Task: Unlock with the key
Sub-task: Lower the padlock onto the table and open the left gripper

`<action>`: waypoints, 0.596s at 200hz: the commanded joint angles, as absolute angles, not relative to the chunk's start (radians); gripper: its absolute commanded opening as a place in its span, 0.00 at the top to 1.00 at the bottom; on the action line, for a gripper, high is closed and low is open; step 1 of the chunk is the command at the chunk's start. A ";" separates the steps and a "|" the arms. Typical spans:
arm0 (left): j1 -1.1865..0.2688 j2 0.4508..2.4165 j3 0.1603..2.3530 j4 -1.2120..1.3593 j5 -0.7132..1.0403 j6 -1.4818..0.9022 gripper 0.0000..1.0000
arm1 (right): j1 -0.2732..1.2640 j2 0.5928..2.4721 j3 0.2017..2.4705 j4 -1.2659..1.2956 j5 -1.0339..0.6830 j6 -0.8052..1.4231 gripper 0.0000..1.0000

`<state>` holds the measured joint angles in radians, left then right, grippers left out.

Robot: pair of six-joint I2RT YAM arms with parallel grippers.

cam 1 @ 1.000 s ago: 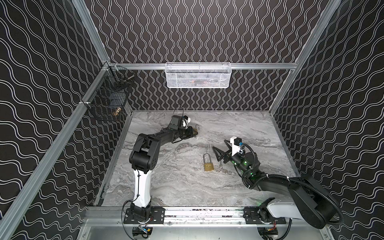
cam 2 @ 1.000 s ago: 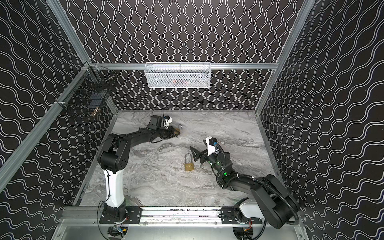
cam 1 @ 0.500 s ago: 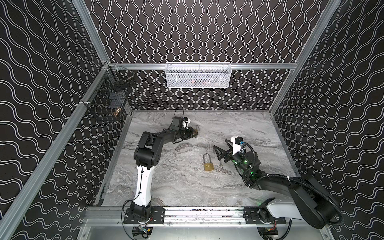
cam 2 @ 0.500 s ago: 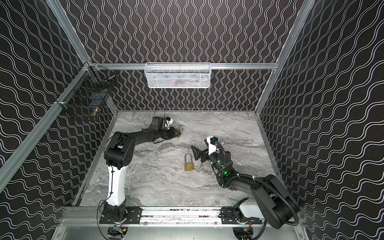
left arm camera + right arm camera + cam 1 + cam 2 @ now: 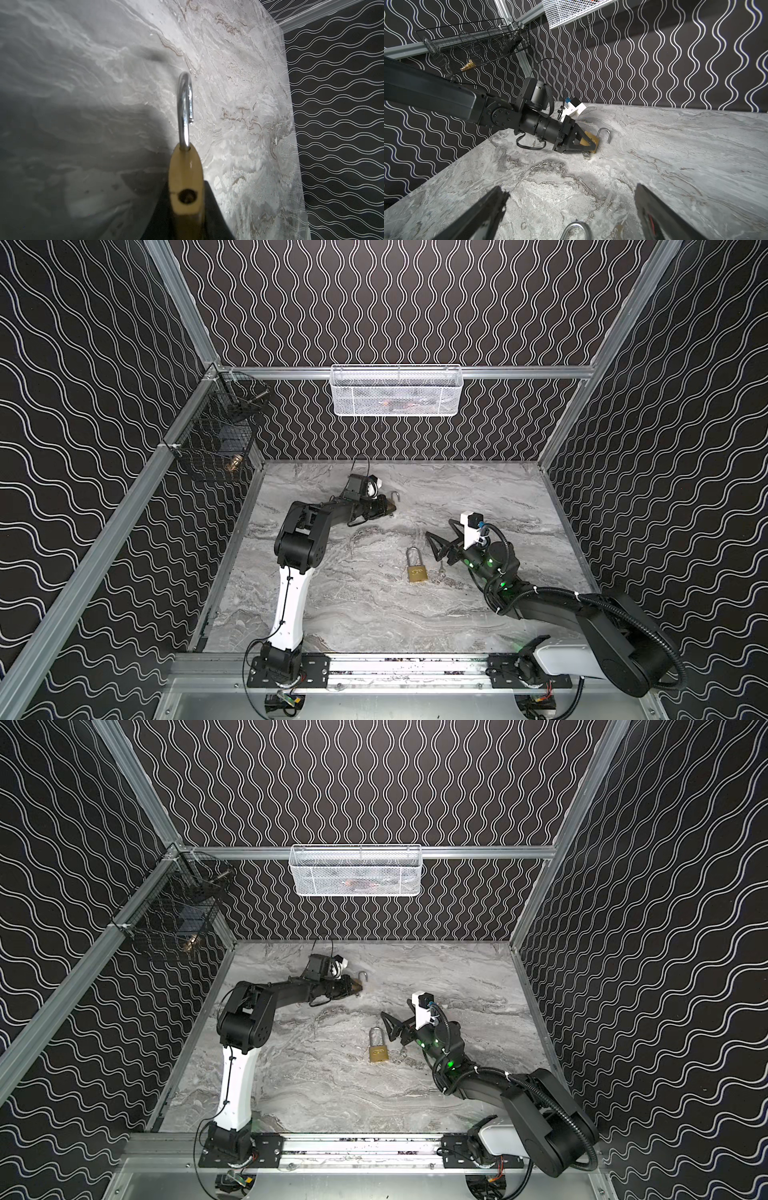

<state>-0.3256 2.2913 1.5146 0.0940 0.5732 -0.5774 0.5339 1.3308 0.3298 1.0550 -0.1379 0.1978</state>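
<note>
In both top views the left pincer (image 5: 389, 510) (image 5: 355, 986) pinches the brass body of an open padlock (image 5: 392, 509) (image 5: 357, 985), its shackle (image 5: 397, 498) hooking free beyond the tips. The right pincer (image 5: 437, 527) (image 5: 395, 1007) stands spread wide. A shut padlock (image 5: 417, 572) (image 5: 379, 1052) lies just beside it, and a small key (image 5: 441, 570) (image 5: 403, 1051) lies between padlock and pincer, both on the tabletop (image 5: 353, 614). The left wrist view shows the open padlock (image 5: 185, 187) gripped edge-on between dark fingers (image 5: 214, 212), shackle pointing away from the pincer. In the right wrist view the spread fingers (image 5: 483, 212) frame the shut padlock (image 5: 575, 228), close under the pincer; the left pincer (image 5: 591, 143) is well ahead.
</note>
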 commanded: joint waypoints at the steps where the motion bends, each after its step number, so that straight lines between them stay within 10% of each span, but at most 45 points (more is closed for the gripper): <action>1: -0.324 2.290 1.529 0.041 0.530 -0.535 0.78 | 0.534 1.330 0.338 1.064 -0.150 0.193 0.01; 119: -0.324 2.274 1.564 -0.100 0.450 -0.454 0.59 | 0.534 1.334 0.345 1.053 -0.157 0.186 0.01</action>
<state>-0.3256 2.2757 1.5597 -0.0307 0.4877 -0.4713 0.5339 1.3327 0.3355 1.0538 -0.1478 0.1970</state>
